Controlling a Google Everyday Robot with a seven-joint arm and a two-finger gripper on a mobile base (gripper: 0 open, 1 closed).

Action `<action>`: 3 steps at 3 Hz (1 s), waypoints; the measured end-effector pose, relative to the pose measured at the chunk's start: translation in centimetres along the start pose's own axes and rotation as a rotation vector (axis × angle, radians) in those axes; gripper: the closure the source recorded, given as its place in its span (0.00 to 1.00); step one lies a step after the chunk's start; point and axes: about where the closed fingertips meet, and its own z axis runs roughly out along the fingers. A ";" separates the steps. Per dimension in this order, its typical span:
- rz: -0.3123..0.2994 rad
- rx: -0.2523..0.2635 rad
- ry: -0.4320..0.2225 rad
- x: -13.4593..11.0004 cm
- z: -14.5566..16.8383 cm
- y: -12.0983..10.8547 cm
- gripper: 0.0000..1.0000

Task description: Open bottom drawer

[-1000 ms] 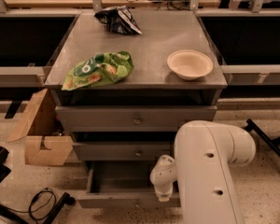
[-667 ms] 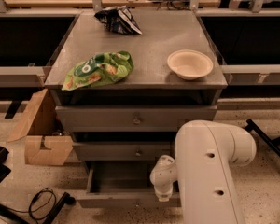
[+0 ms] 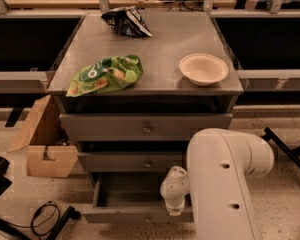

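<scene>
Though nothing has shifted in the last second, bottom drawer (image 3: 135,194) stands pulled out; pincer (image 3: 173,208) at its front edge, grip cannot be told; task likely done.

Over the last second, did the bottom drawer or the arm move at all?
Nothing visibly changed. The bottom drawer is pulled out as before, and the gripper remains down at its front edge. The green bag and the bowl sit unmoved on the cabinet top.

no legible text on green bag (image 3: 106,74) or dark bag (image 3: 126,21), hand (image 3: 174,208) at front of bottom drawer (image 3: 125,215)
</scene>
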 end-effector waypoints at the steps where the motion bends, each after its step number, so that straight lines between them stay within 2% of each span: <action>1: -0.004 0.005 0.006 -0.1 -0.2 0.2 1.00; 2: -0.004 0.005 0.006 -0.1 -0.2 0.2 0.82; 3: -0.004 0.005 0.006 -0.1 -0.1 0.2 0.51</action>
